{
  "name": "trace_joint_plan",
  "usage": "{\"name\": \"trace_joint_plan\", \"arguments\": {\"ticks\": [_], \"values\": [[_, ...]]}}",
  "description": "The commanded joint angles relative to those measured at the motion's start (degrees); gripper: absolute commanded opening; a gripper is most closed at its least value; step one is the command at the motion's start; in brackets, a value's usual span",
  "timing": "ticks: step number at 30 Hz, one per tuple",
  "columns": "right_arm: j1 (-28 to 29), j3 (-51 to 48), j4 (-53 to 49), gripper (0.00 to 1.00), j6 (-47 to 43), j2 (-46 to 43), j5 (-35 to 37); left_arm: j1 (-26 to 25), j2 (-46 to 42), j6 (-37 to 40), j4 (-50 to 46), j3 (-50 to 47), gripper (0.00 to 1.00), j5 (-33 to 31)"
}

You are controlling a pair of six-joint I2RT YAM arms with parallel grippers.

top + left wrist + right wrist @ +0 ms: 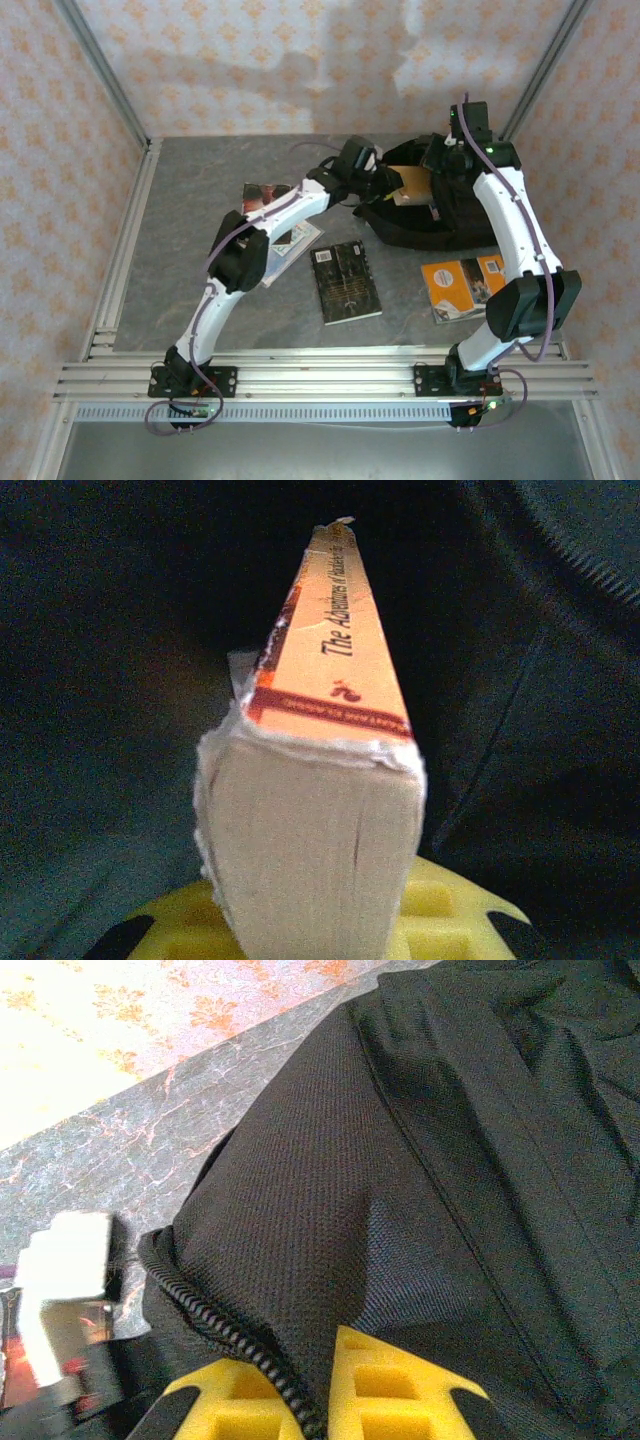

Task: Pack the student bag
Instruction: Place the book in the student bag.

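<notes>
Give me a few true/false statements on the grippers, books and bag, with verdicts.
1. The left gripper holds an orange-spined book. True.
2. The right gripper hangs open, touching nothing. False: it is shut on the zippered edge of the student bag.
3. A black book lies flat on the table between the two arms. True.
4. The orange-covered book near the right arm's base is already in the bag. False: it lies on the table, outside the bag.
</notes>
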Motion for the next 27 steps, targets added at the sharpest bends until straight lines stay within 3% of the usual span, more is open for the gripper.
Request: {"name": "trace_joint_plan", "arguments": {"ticks": [1, 6, 9, 11, 15, 16, 21, 25, 27], "values": [[0.03, 2.86, 4.70, 0.00, 0.79, -2.47, -2.69, -2.41, 1.39, -4.50, 8.36, 6.88, 0.00, 3.50], [0.02, 3.72, 4.87, 0.00, 1.39, -1.59, -3.59, -4.70, 10.53, -8.83, 8.96, 17.98, 0.00, 2.62], [0.00, 3.41, 5.98, 0.00, 2.33, -1.29, -4.34, -6.45, 19.48, -10.83, 6.11, 30.70, 0.00, 0.96], [0.02, 2.80, 7.06, 0.00, 3.15, -1.30, -4.36, -7.30, 25.03, -12.99, 6.30, 37.34, 0.15, -0.73], [0.02, 1.25, 8.89, 0.00, 4.16, -1.30, -4.54, -7.77, 28.29, -15.46, 11.06, 38.09, 0.73, -1.32], [0.02, 0.97, 9.15, 0.00, 4.21, -1.30, -4.41, -7.77, 28.01, -14.73, 11.09, 38.08, 0.78, -0.74], [-0.11, -0.29, 9.45, 0.00, 3.77, -1.42, 0.26, -7.44, 22.94, -6.36, 4.96, 37.95, 0.82, 2.29], [-0.23, -1.62, 11.19, 0.00, 4.14, -2.01, 11.15, -6.65, 16.11, 3.55, -5.83, 34.44, 0.83, 3.17], [-1.07, -1.47, 12.48, 0.00, 4.43, -1.59, 14.37, -6.19, 11.93, 5.98, -6.81, 28.89, 0.83, 3.77]]}}
